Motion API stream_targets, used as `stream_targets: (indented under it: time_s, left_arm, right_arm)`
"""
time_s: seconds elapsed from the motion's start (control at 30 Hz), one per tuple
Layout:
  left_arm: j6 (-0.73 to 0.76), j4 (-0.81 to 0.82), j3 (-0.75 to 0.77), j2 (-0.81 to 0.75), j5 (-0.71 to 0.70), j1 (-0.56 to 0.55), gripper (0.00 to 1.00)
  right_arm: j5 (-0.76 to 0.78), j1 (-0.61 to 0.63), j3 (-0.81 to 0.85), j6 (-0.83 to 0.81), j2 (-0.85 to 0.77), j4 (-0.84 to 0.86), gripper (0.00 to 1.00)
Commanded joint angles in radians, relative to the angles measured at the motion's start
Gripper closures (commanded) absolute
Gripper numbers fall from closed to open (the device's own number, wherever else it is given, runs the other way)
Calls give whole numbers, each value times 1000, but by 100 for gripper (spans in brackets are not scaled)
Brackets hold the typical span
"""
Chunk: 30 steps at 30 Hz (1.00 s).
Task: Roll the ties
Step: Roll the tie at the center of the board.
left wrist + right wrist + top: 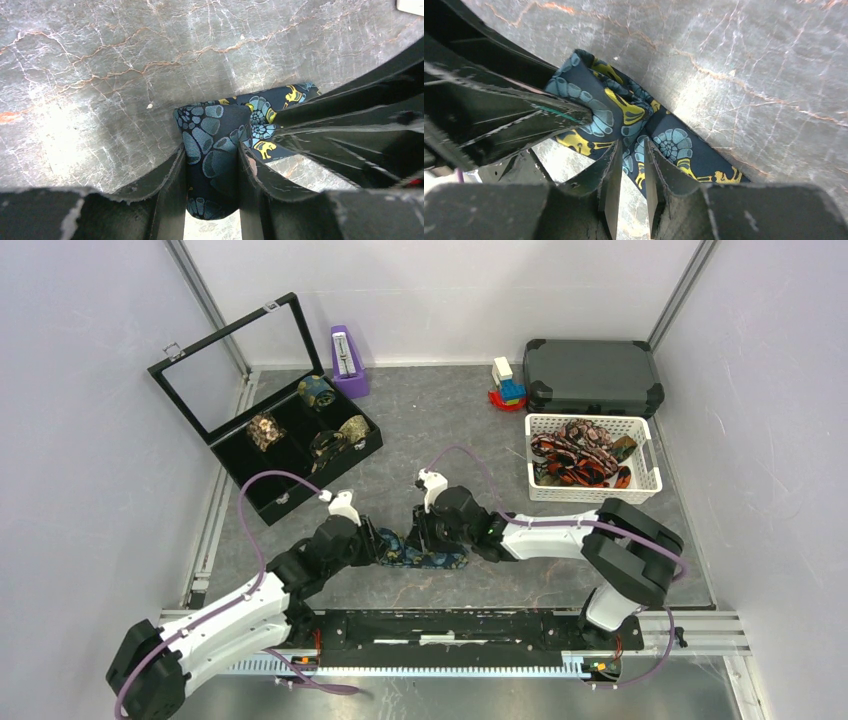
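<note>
The navy tie (440, 560) lies at the lower middle of the overhead view, between the two arms. It looks light, limp and rather slick — woven cloth that will likely sag, slide and spring open wherever it is not pinned. The left gripper (211, 150) is clenched on the rolled or doubled end, with the thick fold wedged between both fingers. The right gripper (633, 150), just beside it, pinches a thinner fold of the flat strip that runs off toward the lower right of its wrist view. My judgement is that the coil is best held across its full width and the loose strip close to the coil, since slack between the two holds would let the turns go crooked. Nothing here seems fragile, though hard finger edges might crease the cloth. Pale walls (90, 440) stand on three sides, and the table (420, 430) is grey, marble-patterned and smooth-looking, so it probably gives the cloth little grip. At the upper right sits a dark closed case (593, 375); at the upper left a black box (235, 478) with its glass lid up, holding rolled ties (265, 430); at the right a white basket (590, 495) of loose ties (575, 455); and along the far edge a purple object (347, 360) and some toy blocks (507, 385).
</note>
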Motion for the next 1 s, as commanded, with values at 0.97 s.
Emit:
stream_targets:
  time_s: [0.97]
  left_arm:
    - [-75, -451, 349, 319, -554, -322, 80]
  right_arm:
    - [33, -62, -85, -31, -106, -32, 72]
